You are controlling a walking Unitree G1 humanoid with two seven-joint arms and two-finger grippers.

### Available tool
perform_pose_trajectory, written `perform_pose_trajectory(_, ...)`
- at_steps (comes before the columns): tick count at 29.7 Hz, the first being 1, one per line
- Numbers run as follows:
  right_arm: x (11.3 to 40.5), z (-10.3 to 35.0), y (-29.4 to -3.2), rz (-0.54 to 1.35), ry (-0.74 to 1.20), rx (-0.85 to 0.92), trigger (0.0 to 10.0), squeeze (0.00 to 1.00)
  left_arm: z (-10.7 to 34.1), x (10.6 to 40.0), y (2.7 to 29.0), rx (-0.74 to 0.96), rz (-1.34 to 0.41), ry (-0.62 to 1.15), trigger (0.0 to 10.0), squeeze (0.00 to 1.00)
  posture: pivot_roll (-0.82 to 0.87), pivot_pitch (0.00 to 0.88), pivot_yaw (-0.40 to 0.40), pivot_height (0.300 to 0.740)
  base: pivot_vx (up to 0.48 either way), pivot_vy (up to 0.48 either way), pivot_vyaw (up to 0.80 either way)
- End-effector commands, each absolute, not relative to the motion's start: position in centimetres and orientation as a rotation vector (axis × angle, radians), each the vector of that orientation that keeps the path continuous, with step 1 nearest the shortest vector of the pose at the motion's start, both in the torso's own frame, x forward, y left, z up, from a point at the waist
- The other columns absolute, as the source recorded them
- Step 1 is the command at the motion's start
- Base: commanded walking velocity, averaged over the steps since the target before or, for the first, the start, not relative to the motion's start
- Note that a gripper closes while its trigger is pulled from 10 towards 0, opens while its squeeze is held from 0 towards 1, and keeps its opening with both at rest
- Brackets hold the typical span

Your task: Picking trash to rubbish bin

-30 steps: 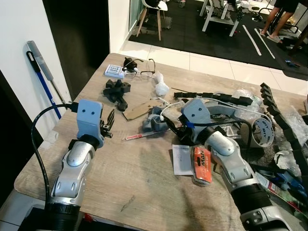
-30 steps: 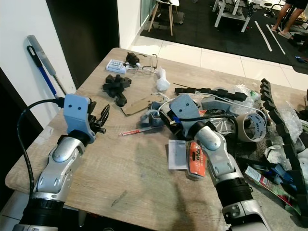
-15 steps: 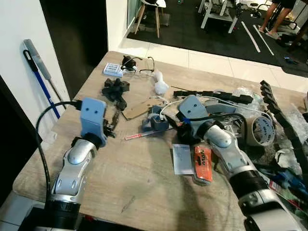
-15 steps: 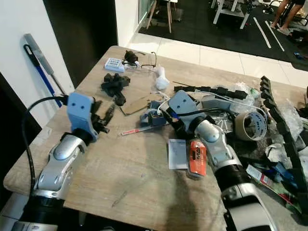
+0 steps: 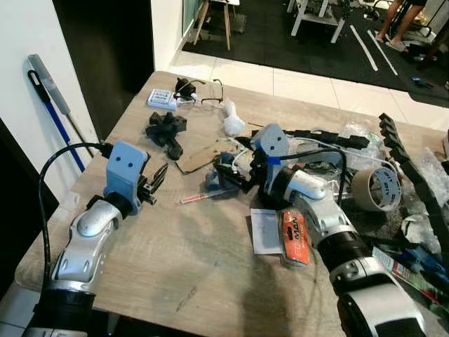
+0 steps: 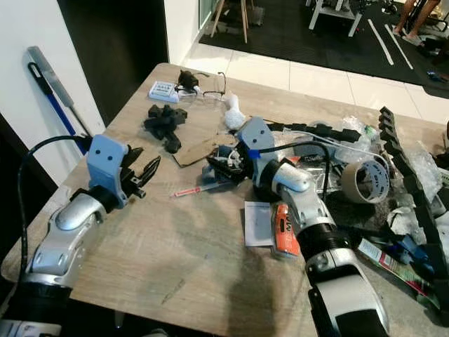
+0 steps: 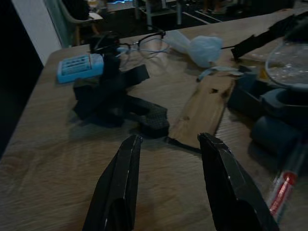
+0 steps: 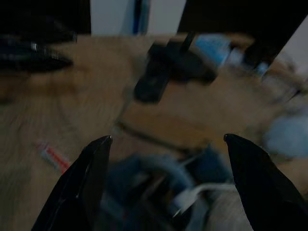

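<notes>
Cardboard piece [image 5: 202, 159] between black part [image 5: 167, 131] and tape roll [image 5: 379, 188].

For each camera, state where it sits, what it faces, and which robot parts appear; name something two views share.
Left and right eye views: on the head, looking down at the table; both arms show.
Left wrist view: along the open left gripper at the cardboard piece.
Right wrist view: blurred, along the open right gripper.
Shared: the cardboard piece appears in the eye views too.
</notes>
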State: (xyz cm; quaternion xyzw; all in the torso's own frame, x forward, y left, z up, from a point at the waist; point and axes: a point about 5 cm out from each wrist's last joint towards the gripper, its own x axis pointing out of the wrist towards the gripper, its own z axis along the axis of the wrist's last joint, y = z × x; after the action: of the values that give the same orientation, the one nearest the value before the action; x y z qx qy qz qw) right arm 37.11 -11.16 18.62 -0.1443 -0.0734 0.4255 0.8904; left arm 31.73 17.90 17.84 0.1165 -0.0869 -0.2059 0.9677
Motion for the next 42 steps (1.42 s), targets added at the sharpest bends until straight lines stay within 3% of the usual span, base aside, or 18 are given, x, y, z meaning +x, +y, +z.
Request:
perform_pose_trajectory(1, 37.2, 17.4, -11.5, 0.895, -0.059, -0.328, 10.0, 0.00, 17.6, 31.2, 17.8, 0.229, -0.464, -0.168, 10.0, 0.00, -0.02, 0.196, -0.088, 0.740, 0.000, 0.000, 0.00)
perform_pose_trajectory(8, 37.3, 16.3, -11.7, 0.921, 0.054, -0.321, 10.0, 0.00, 17.9, 30.4, 16.5, 0.179, -0.595, -0.175, 10.0, 0.00, -0.02, 0.195, -0.085, 0.740, 0.000, 0.000, 0.00)
perform_pose_trajectory(23, 37.7, 15.8, -11.6, 0.940, 0.186, -0.336, 10.0, 0.00, 18.1, 30.3, 16.2, 0.150, -0.631, -0.175, 10.0, 0.00, -0.02, 0.187, -0.087, 0.740, 0.000, 0.000, 0.00)
perform_pose_trajectory(24, 37.8, 15.6, -11.6, 0.939, 0.205, -0.331, 9.4, 0.00, 18.1, 30.2, 16.2, 0.149, -0.641, -0.172, 10.0, 0.00, -0.02, 0.187, -0.087, 0.740, 0.000, 0.000, 0.00)
perform_pose_trajectory(25, 37.8, 15.6, -11.6, 0.939, 0.205, -0.331, 9.4, 0.00, 18.1, 30.2, 16.2, 0.149, -0.641, -0.172, 10.0, 0.00, -0.02, 0.187, -0.087, 0.740, 0.000, 0.000, 0.00)
perform_pose_trajectory(26, 37.8, 15.5, -11.6, 0.940, 0.213, -0.333, 5.8, 0.00, 18.1, 30.2, 16.2, 0.148, -0.643, -0.171, 10.0, 0.00, -0.02, 0.186, -0.088, 0.740, 0.000, 0.000, 0.00)
perform_pose_trajectory(27, 37.8, 15.5, -11.6, 0.940, 0.220, -0.334, 5.8, 0.00, 18.1, 30.2, 16.1, 0.148, -0.645, -0.171, 10.0, 0.00, -0.02, 0.186, -0.088, 0.740, 0.000, 0.000, 0.00)
perform_pose_trajectory(28, 37.8, 15.4, -11.7, 0.938, 0.223, -0.346, 1.3, 0.00, 18.1, 30.2, 16.1, 0.150, -0.646, -0.169, 10.0, 0.00, -0.03, 0.186, -0.088, 0.740, 0.000, 0.000, 0.00)
perform_pose_trajectory(29, 37.8, 15.4, -11.8, 0.934, 0.229, -0.357, 0.0, 0.00, 18.1, 30.2, 16.1, 0.152, -0.648, -0.168, 10.0, 0.00, -0.03, 0.186, -0.088, 0.740, 0.000, 0.000, 0.00)
perform_pose_trajectory(42, 37.9, 15.5, -11.8, 0.947, 0.236, -0.334, 0.0, 0.00, 18.0, 30.3, 16.1, 0.152, -0.649, -0.164, 10.0, 0.00, -0.02, 0.182, -0.085, 0.740, 0.000, 0.000, 0.00)
